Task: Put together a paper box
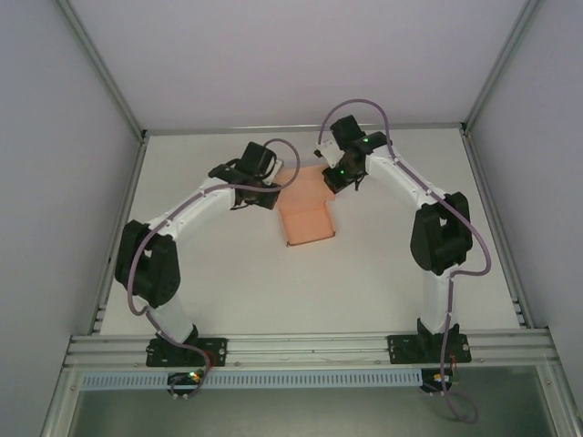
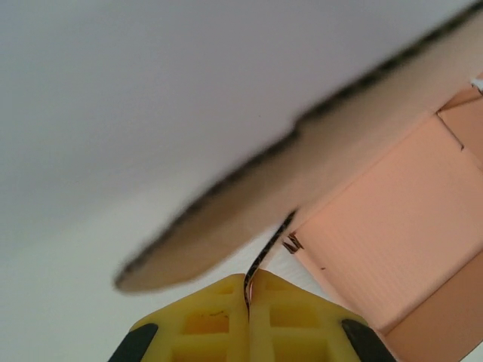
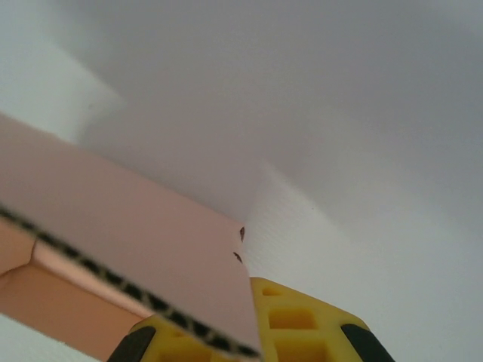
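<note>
The paper box [image 1: 308, 221] lies half-formed on the white table [image 1: 364, 273], between the arms and toward the far side. Its near panel is best kept flat while both side flaps fold up evenly along their creases, without dragging the base. Farther back, the left gripper [image 2: 247, 285] is clenched on one flap's thin edge, and the right gripper [image 3: 253, 305] pinches the opposite flap.
</note>
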